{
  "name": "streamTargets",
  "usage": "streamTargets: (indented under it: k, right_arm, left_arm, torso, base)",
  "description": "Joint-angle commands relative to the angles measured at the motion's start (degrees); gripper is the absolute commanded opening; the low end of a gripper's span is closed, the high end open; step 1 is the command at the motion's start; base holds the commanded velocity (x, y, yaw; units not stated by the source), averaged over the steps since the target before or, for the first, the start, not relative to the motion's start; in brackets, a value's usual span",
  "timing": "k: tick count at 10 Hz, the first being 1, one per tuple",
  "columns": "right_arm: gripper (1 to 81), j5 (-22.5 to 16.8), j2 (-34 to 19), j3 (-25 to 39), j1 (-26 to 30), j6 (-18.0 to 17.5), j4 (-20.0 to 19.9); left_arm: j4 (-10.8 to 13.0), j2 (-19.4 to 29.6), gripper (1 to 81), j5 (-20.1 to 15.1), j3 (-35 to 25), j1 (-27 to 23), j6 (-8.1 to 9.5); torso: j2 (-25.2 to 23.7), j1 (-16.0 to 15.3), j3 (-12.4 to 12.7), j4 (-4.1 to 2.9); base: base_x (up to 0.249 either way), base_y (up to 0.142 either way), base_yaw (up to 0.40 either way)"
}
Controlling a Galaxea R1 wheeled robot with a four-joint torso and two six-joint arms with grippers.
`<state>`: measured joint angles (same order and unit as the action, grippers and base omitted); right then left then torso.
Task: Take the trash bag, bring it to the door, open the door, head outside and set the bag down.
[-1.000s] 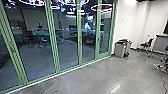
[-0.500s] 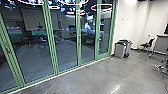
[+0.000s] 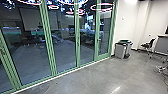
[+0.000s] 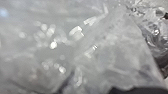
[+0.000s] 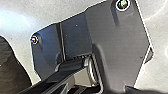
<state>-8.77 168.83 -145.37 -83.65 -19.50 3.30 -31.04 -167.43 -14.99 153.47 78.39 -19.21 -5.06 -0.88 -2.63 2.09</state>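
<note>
Crinkled, see-through plastic of the trash bag (image 4: pixel 100 57) lies close against the camera in the left wrist view, with bright glints on its folds. Whether the left gripper's grip is on it cannot be made out. Glass doors in green frames (image 3: pixel 78 45) run along the left and middle of the head view, and they stand closed. A handle (image 3: pixel 98 40) is on one of the frames. In the right wrist view the robot's own dark plate is seen over grey floor.
Grey bins (image 3: pixel 121 50) stand by the white wall just right of the glass. Farther right are a dark chair (image 3: pixel 148 44) and a desk (image 3: pixel 162 44). Smooth concrete floor (image 3: pixel 100 77) stretches before the doors.
The head camera's picture has shifted slightly; the nearer green frames now appear farther to the left, while the bins stay at nearly the same spot.
</note>
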Motion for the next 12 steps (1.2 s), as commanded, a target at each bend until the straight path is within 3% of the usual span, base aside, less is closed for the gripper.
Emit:
streamTargets:
  k: [1,9,12]
  right_arm:
    - [81.1,-3.1,-0.1,0.4,3.7,0.1,0.5]
    - [81.1,-3.1,0.0,0.4,3.7,0.1,0.6]
    - [81.1,-2.8,0.1,-0.3,1.5,0.1,3.7]
  left_arm:
    - [-0.2,0.7,1.0,-4.5,0.1,-4.3,0.05]
    - [-0.2,0.6,1.0,-4.5,0.1,-4.3,0.05]
    - [-0.2,0.7,1.0,-4.5,0.1,-4.2,0.05]
  torso:
    - [0.0,0.0,0.0,0.00]
    - [0.0,0.0,0.0,0.00]
    - [0.0,0.0,0.0,0.00]
  base:
    - [0.144,-0.070,0.000]
    - [0.144,-0.081,0.000]
    - [0.144,-0.082,0.000]
